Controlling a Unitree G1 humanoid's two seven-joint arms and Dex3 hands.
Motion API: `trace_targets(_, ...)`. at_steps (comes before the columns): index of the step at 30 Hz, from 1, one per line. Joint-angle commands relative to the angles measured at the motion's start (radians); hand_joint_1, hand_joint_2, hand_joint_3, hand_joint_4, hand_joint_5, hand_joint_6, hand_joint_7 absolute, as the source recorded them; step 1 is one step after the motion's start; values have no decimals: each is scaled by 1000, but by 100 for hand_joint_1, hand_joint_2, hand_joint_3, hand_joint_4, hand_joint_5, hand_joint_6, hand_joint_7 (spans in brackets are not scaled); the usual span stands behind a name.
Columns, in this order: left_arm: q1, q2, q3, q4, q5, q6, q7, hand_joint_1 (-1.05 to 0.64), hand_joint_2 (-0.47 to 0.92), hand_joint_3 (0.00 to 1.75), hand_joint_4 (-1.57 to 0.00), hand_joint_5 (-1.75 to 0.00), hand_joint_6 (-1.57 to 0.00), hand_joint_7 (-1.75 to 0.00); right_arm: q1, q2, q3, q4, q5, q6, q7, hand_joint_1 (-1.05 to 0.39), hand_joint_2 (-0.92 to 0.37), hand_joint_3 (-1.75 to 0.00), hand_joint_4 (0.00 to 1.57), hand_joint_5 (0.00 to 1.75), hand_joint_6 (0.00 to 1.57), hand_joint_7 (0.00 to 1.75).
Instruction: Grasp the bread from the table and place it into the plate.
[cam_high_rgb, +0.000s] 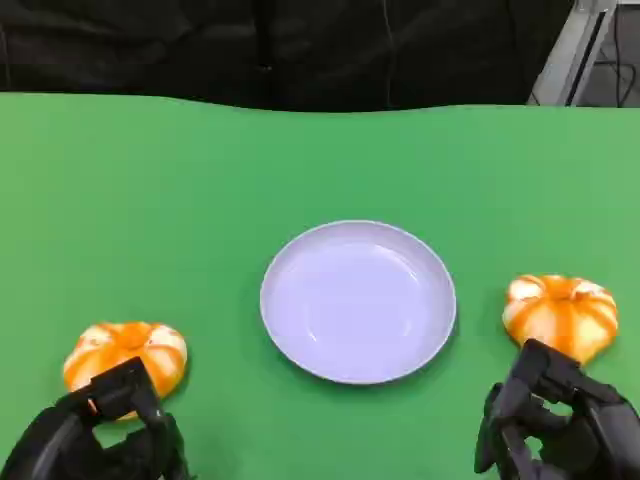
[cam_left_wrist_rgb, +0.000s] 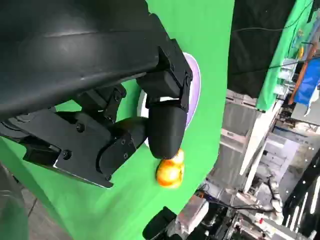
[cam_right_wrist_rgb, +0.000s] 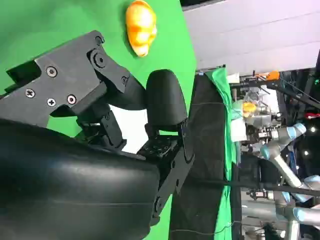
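A white plate (cam_high_rgb: 358, 300) sits mid-table, one bread roll (cam_high_rgb: 127, 355) at eight o'clock, another roll (cam_high_rgb: 560, 313) at three. The left hand (cam_high_rgb: 105, 435) and right hand (cam_high_rgb: 560, 425) hover beside them, fingers loosely curled, holding nothing.

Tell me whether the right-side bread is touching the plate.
Apart. The head view shows bare green table between the right bread and the plate rim.
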Motion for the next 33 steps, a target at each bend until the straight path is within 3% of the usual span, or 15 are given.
trace_targets(1, 0, 8, 4, -1, 5, -8, 0, -8, 62, 111, -86, -175, -71, -171, 7, -3, -2, -10, 1, 6, -5, -14, -56, -121, 85, 175, 69, 168)
trace_targets(16, 2, 7, 3, -2, 16, -22, 0, -8, 62, 111, -86, -175, -73, -169, 6, -2, -2, -8, 7, 1, -3, -12, -57, -122, 85, 175, 68, 168)
trace_targets(19, 5, 8, 7, -7, 16, -42, -9, -7, 62, 109, -79, -175, -74, -154, 8, -3, -2, -7, 6, -8, 0, -12, -57, -122, 85, 175, 68, 168)
trace_targets(22, 10, 14, 0, -5, 78, -123, -12, -19, 69, 69, -75, -132, -85, -84, 11, -6, -2, -14, 6, -5, 2, -12, -57, -121, 84, 175, 68, 168)
trace_targets(23, 8, 21, -8, 19, 144, -230, -23, -21, 73, 59, -75, -125, -89, -70, 13, -6, -1, -17, 3, -1, -1, -12, -57, -121, 84, 175, 67, 168)
trace_targets(24, 5, 33, -17, 47, 234, -359, -23, -35, 83, 35, -70, -86, -85, -41, 14, -5, 0, -20, 1, 2, -4, -12, -57, -121, 84, 175, 67, 168)
trace_targets(25, 1, 42, -22, 70, 299, -454, -22, -44, 88, 28, -63, -58, -80, -23, 14, -5, 0, -23, 1, 5, -5, -12, -57, -121, 84, 175, 67, 168)
trace_targets(26, -4, 52, -24, 95, 386, -566, 1, -49, 90, 25, -60, -43, -78, -14, 14, -6, 0, -23, -1, 4, -5, -12, -57, -121, 84, 175, 67, 168)
trace_targets(27, -8, 60, -21, 115, 456, -647, 31, -57, 91, 26, -47, -26, -68, -6, 14, -7, 1, -23, -1, 4, -4, -12, -57, -121, 84, 175, 67, 168)
trace_targets(28, -12, 62, -18, 133, 501, -702, 51, -61, 92, 28, -42, -19, -63, -3, 14, -8, 1, -23, -2, 3, -4, -12, -57, -121, 84, 175, 67, 168)
trace_targets(33, -18, 103, 9, 173, 788, -853, 206, -74, 92, 34, -25, -4, -47, 0, 12, -8, 1, -28, 5, 11, -2, -13, -57, -121, 85, 175, 67, 169)
